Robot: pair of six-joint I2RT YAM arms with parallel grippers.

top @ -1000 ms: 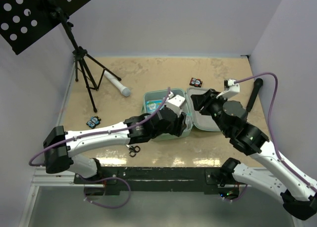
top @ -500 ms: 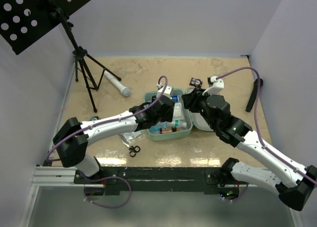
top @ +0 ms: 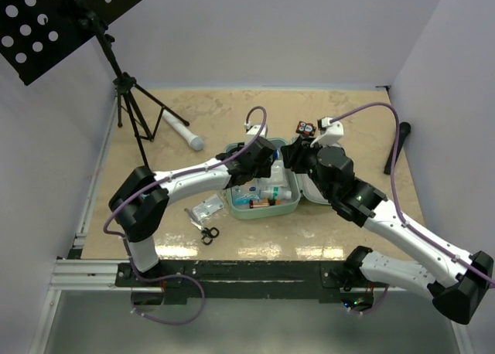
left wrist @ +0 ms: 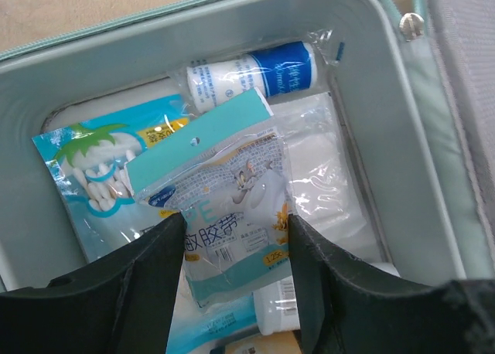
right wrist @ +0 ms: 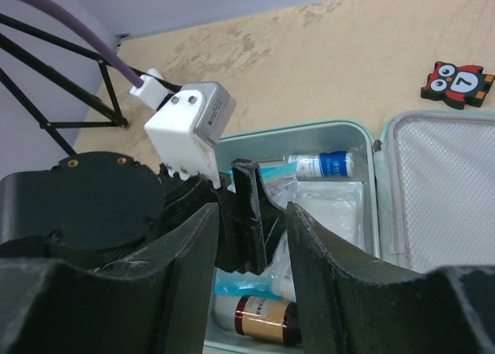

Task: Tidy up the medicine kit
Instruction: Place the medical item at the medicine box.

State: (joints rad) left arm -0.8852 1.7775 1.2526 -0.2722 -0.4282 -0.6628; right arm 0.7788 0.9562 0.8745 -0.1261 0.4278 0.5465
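Note:
The medicine kit (top: 267, 213) lies open mid-table, its mint-green tray (left wrist: 232, 22) holding several packets and bottles and its mesh-lined lid (right wrist: 441, 192) flat to the right. My left gripper (left wrist: 236, 226) reaches into the tray (right wrist: 309, 128), part open around a cartoon-printed plaster packet (left wrist: 232, 207). This packet lies tilted over a cotton-swab packet (left wrist: 93, 168) and a blue-capped white bottle (left wrist: 247, 74). In the overhead view the left gripper (top: 272, 168) is over the tray's back half. My right gripper (right wrist: 251, 211) hovers open and empty just above the left one, over the hinge side (top: 292, 157).
A brown bottle (right wrist: 259, 317) lies at the tray's front. A clear packet (top: 205, 209) and small scissors (top: 207, 233) sit left of the kit. A white-and-grey cylinder (top: 182, 130) and a tripod stand (top: 128, 99) are at the back left. A black-and-red gadget (top: 306, 127) lies behind the lid.
The left arm has stretched farther out, taking its gripper from the tray's front to its back half. The right gripper has barely moved.

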